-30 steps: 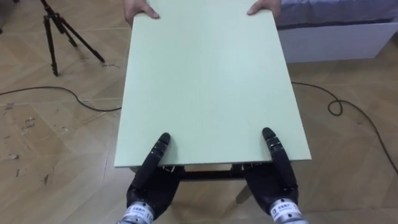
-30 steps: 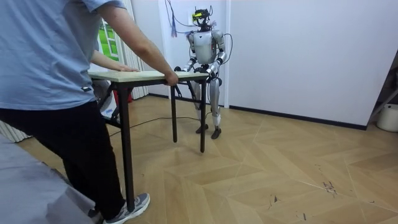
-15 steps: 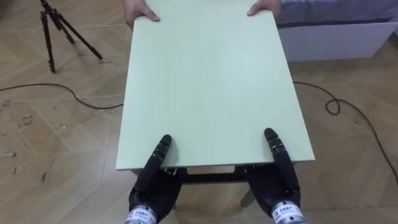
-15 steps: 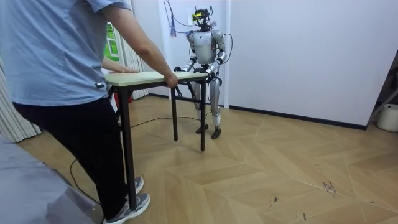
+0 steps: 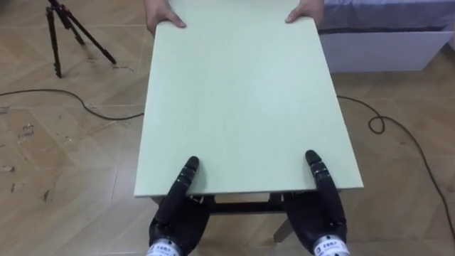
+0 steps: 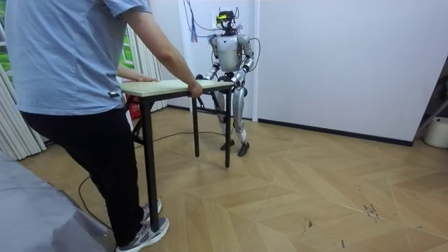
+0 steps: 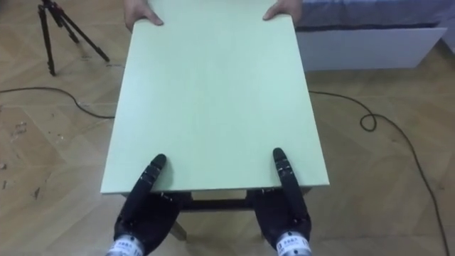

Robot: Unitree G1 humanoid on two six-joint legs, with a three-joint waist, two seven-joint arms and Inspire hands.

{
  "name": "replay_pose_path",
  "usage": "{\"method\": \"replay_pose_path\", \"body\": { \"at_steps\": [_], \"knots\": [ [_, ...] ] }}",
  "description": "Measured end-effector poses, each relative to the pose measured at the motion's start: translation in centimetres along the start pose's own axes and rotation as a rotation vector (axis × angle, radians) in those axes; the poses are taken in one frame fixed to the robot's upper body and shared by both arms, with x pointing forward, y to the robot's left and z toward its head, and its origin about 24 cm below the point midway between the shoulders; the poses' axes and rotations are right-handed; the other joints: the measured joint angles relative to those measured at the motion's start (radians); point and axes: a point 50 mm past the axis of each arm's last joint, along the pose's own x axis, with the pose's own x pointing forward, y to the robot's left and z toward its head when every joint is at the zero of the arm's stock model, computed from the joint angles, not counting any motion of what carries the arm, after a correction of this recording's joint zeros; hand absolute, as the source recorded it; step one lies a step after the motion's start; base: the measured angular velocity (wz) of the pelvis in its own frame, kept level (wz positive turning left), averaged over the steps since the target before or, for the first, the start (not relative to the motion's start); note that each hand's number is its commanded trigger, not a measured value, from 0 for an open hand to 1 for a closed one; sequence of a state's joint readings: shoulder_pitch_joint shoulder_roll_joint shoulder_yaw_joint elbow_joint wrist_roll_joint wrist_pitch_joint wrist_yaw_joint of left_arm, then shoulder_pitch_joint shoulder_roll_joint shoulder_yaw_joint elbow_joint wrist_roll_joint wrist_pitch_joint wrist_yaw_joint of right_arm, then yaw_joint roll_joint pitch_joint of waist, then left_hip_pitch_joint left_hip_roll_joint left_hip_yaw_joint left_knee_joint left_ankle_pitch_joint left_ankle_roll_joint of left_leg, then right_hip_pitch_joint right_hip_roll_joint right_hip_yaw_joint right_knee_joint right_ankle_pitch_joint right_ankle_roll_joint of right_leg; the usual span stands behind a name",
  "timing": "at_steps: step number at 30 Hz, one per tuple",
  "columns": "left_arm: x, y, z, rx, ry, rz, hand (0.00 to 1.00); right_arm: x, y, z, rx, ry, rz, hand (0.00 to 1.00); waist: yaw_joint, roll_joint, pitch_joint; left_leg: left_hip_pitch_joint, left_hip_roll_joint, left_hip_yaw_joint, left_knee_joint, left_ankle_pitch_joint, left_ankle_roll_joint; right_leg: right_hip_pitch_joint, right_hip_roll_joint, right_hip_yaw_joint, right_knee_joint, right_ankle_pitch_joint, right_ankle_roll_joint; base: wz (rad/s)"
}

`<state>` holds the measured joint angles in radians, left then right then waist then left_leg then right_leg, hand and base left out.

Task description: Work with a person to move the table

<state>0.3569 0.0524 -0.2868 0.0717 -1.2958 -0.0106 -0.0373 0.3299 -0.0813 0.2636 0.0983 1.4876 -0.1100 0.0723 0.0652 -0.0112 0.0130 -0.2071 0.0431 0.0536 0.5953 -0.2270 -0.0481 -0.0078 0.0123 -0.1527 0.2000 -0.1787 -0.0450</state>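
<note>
Bearing the desk (image 5: 242, 99) by its near edge, left robot hand (image 5: 178, 210) and right robot hand (image 5: 320, 213) have thumb-on-top grips; the person (image 6: 70, 84) outpacing them could wrench it loose.

Setting: a home-style room used as a recording space, identified by herringbone wood floor (image 6: 315, 203), plain white walls (image 6: 336, 56), a white-based bed (image 5: 384, 50), a camera tripod (image 5: 54, 21) and loose floor cable (image 5: 117, 116).

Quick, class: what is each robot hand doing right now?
Left hand: closed on the table at its near edge, thumb on top.
Right hand: closed on the table likewise, thumb on top.
</note>
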Motion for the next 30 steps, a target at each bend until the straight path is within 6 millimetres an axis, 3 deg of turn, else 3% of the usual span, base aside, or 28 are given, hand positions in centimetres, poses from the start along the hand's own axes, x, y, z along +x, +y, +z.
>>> {"method": "replay_pose_path", "body": {
  "at_steps": [1, 2, 4, 6, 9, 10, 11, 12, 13, 14, 16, 18, 19, 20, 21, 22, 23, 24, 26, 28, 29, 30],
  "knots": [
    [0.0, 0.0, -0.1, -0.004, 0.0, 0.0, 1.0, 0.0, 0.1, 0.1, -0.005, 0.0, 0.004, 1.0, 0.002, 0.008, -0.0002, -0.003, 0.009, -0.001, 0.003, -0.008, -0.018, -0.007, -0.004, -0.013, -0.003, 0.006, -0.01, -0.22],
    [-0.1, 0.0, -0.2, -0.015, -0.001, 0.0, 1.0, 0.1, 0.2, 0.3, -0.025, 0.003, 0.012, 1.0, 0.007, 0.036, 0.0033, -0.011, 0.051, 0.011, 0.073, -0.033, -0.024, -0.02, 0.011, -0.052, 0.011, 0.013, -0.023, -0.33],
    [-0.7, 0.5, -0.4, -0.051, -0.006, 0.008, 1.0, 0.1, 0.2, 0.2, -0.04, 0.023, 0.012, 1.0, 0.007, 0.074, 0.0026, 0.036, 0.1, 0.025, 0.167, -0.072, -0.029, -0.029, 0.043, -0.107, 0.042, 0.021, -0.037, -0.38],
    [-0.7, 0.6, -0.4, -0.053, -0.002, -0.001, 1.0, 0.1, 0.2, 0.2, -0.044, 0.023, 0.02, 1.0, -0.02, 0.087, 0.0046, 0.094, 0.101, 0.005, 0.144, -0.089, -0.028, -0.064, 0.043, -0.152, 0.076, 0.024, -0.043, 0.13],
    [-0.1, -0.1, -0.3, -0.044, 0.003, -0.031, 1.0, 0.3, 0.5, 0.6, -0.037, 0.007, 0.051, 1.0, -0.038, 0.087, 0.0095, 0.202, 0.098, 0.01, -0.099, -0.164, -0.02, -0.19, 0.02, -0.169, 0.205, 0.026, -0.046, 0.13],
    [0.3, -0.6, -0.1, -0.032, 0.005, -0.053, 1.0, 0.6, 0.9, 1.0, -0.038, -0.005, 0.069, 1.0, -0.039, 0.084, 0.0174, 0.212, 0.092, 0.043, -0.171, -0.193, 0.006, -0.278, -0.011, -0.174, 0.328, 0.028, -0.047, 0.09],
    [0.8, -1.1, 0.3, -0.016, 0.008, -0.075, 1.0, 1.0, 1.2, 1.0, -0.03, -0.015, 0.08, 1.0, -0.055, 0.067, 0.036, 0.194, 0.059, 0.035, -0.174, -0.197, 0.044, -0.378, -0.06, -0.156, 0.455, 0.041, -0.026, 0.17],
    [0.8, -1.1, 0.2, -0.015, 0.01, -0.076, 1.0, 0.9, 1.1, 1.1, -0.03, -0.015, 0.078, 1.0, -0.062, 0.07, 0.0375, 0.174, 0.044, 0.008, -0.159, -0.197, 0.051, -0.405, -0.06, -0.134, 0.444, 0.044, 0.0, 0.35],
    [0.6, -1.0, 0.4, -0.012, 0.007, -0.076, 1.0, 0.9, 1.1, 1.0, -0.027, -0.008, 0.081, 1.0, -0.08, 0.055, 0.0257, 0.128, 0.014, -0.03, -0.129, -0.2, 0.065, -0.409, -0.066, -0.088, 0.285, 0.101, 0.041, 0.44],
    [0.7, -0.9, 0.3, -0.02, 0.017, -0.071, 1.0, 0.8, 1.0, 1.1, -0.031, -0.007, 0.083, 1.0, -0.1, 0.056, 0.0244, 0.084, -0.009, -0.033, -0.084, -0.209, 0.076, -0.406, -0.087, -0.092, 0.211, 0.18, -0.004, 0.36],
    [0.6, -0.6, 0.0, -0.029, 0.022, -0.057, 1.0, 0.7, 0.8, 1.1, -0.047, -0.001, 0.079, 1.0, -0.095, 0.068, 0.0183, 0.055, -0.021, 0.003, -0.069, -0.202, 0.088, -0.406, -0.106, -0.12, 0.161, 0.234, -0.009, 0.04],
    [0.6, -0.3, 0.0, -0.031, 0.025, -0.045, 1.0, 0.5, 0.5, 1.1, -0.046, -0.002, 0.067, 1.0, -0.095, 0.064, 0.0171, 0.042, -0.034, 0.035, -0.064, -0.183, 0.106, -0.4, -0.124, -0.111, 0.123, 0.28, 0.001, 0.0],
    [0.5, -0.1, -0.1, -0.033, 0.027, -0.036, 1.0, 0.4, 0.3, 0.9, -0.044, 0.004, 0.06, 1.0, -0.105, 0.06, 0.0163, 0.041, -0.044, 0.052, -0.073, -0.167, 0.119, -0.385, -0.133, -0.096, 0.081, 0.316, 0.02, 0.09],
    [0.4, 0.1, -0.2, -0.036, 0.028, -0.03, 1.0, 0.2, 0.2, 0.9, -0.044, 0.008, 0.053, 1.0, -0.114, 0.059, 0.0155, 0.037, -0.05, 0.076, -0.083, -0.148, 0.132, -0.373, -0.139, -0.08, 0.047, 0.347, 0.066, 0.16],
    [0.3, 0.1, -0.2, -0.036, 0.031, -0.029, 1.0, 0.2, 0.1, 0.9, -0.043, 0.009, 0.051, 1.0, -0.119, 0.059, 0.0155, 0.033, -0.049, 0.094, -0.087, -0.14, 0.139, -0.378, -0.146, -0.065, 0.063, 0.347, 0.085, 0.45],
    [0.3, 0.1, -0.4, -0.033, 0.041, -0.025, 1.0, -0.1, -0.2, 1.0, -0.038, 0.005, 0.04, 1.0, -0.141, 0.059, 0.0155, 0.029, -0.044, 0.129, -0.096, -0.122, 0.148, -0.394, -0.174, -0.054, 0.171, 0.288, 0.101, 0.83],
    [0.2, 0.2, -0.6, -0.026, 0.056, -0.022, 1.0, -0.5, -0.6, 1.1, -0.025, -0.002, 0.024, 1.0, -0.171, 0.056, 0.014, 0.032, -0.037, 0.164, -0.12, -0.098, 0.152, -0.395, -0.21, -0.05, 0.326, 0.19, 0.098, 0.95],
    [0.2, 0.2, -0.6, -0.018, 0.062, -0.022, 1.0, -0.7, -0.7, 1.1, -0.019, -0.005, 0.018, 1.0, -0.179, 0.051, 0.0122, 0.036, -0.037, 0.183, -0.141, -0.082, 0.155, -0.392, -0.223, -0.045, 0.399, 0.146, 0.098, 0.85],
    [0.2, 0.1, -0.8, -0.002, 0.073, -0.026, 1.0, -1.1, -1.0, 1.2, 0.007, -0.013, 0.007, 1.0, -0.161, 0.029, 0.0027, 0.047, -0.038, 0.269, -0.203, -0.034, 0.163, -0.352, -0.258, -0.034, 0.638, 0.036, 0.103, 0.29],
    [0.1, 0.1, -0.8, -0.004, 0.071, -0.024, 1.0, -1.1, -0.9, 1.2, -0.002, -0.009, 0.011, 1.0, -0.133, 0.012, 0.0014, 0.043, -0.043, 0.319, -0.214, -0.019, 0.168, -0.279, -0.273, -0.009, 0.735, 0.008, 0.104, -0.34],
    [0.0, 0.1, -0.9, -0.017, 0.067, -0.024, 1.0, -1.2, -0.7, 1.2, -0.008, -0.003, 0.013, 1.0, -0.102, 0.004, 0.0014, 0.038, -0.047, 0.339, -0.213, -0.014, 0.167, -0.211, -0.281, 0.019, 0.745, 0.008, 0.106, -0.53],
    [-0.1, 0.2, -0.9, -0.021, 0.062, -0.021, 1.0, -1.2, -0.7, 1.1, -0.011, 0.002, 0.015, 1.0, -0.093, -0.004, 0.0032, 0.037, -0.051, 0.348, -0.212, -0.011, 0.166, -0.175, -0.293, 0.027, 0.738, 0.013, 0.109, -0.49]
  ]
}}
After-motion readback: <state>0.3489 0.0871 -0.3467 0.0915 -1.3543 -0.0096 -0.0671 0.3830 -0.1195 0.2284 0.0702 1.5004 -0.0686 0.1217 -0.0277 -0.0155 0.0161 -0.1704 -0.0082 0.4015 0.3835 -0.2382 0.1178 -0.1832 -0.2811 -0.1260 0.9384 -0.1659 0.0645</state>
